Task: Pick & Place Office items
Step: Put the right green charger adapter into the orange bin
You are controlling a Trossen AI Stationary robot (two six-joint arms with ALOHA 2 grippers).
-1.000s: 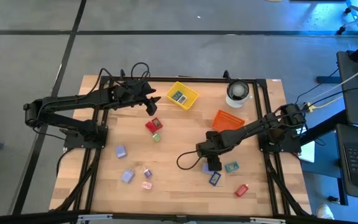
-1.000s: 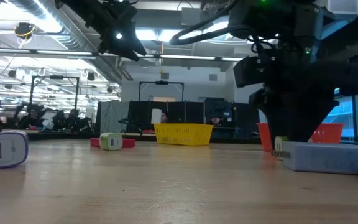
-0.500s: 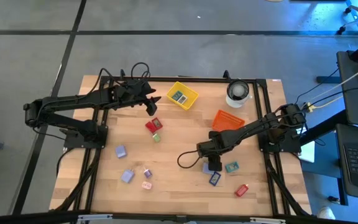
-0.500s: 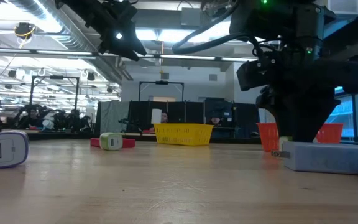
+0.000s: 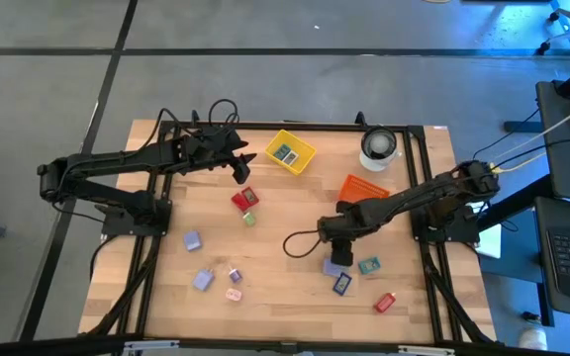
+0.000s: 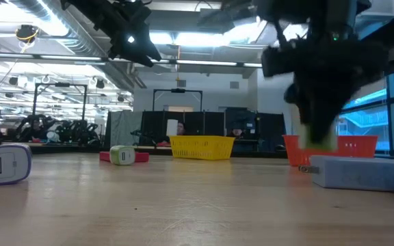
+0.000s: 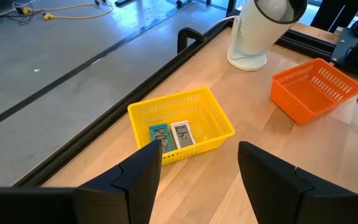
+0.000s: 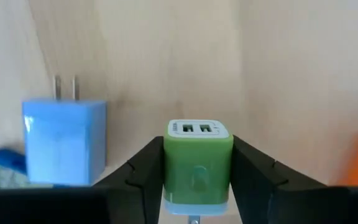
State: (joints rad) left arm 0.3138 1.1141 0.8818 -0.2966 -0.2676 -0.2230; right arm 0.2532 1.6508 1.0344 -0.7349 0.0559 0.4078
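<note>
My right gripper [image 5: 339, 244] is shut on a small green charger cube [image 8: 197, 163] with two USB slots and hangs above the table. In the low view it is a blurred dark shape [image 6: 318, 102] above a lavender charger block [image 6: 353, 171]. That block [image 8: 63, 149] lies flat on the table with its prongs showing. My left gripper [image 5: 240, 168] waits open in the air near the yellow bin [image 5: 290, 151]. Other small pieces lie on the wood: teal [image 5: 368, 265], dark blue [image 5: 341, 284], red [image 5: 384, 302] and a red one with a green one beside it [image 5: 244, 201]. My right gripper pinches the green charger cube by its two opposite side faces [image 8: 168, 168], one dark finger [image 8: 143, 169] on each. It comes from above, pointing down. The cube is lifted clear of the table, and its USB face [image 8: 197, 129] points away from the wrist.
The orange bin [image 5: 364, 190] lies tilted just beyond my right gripper, and the white roll [image 5: 379, 146] stands at the far edge. The yellow bin [image 7: 182, 124] holds two small display pieces. Lavender and pink pieces [image 5: 203, 280] lie toward the near left.
My right gripper has risen from the table with the green cube and shifted a little toward the far edge. The lavender block stays where it was. The left arm has kept still.
</note>
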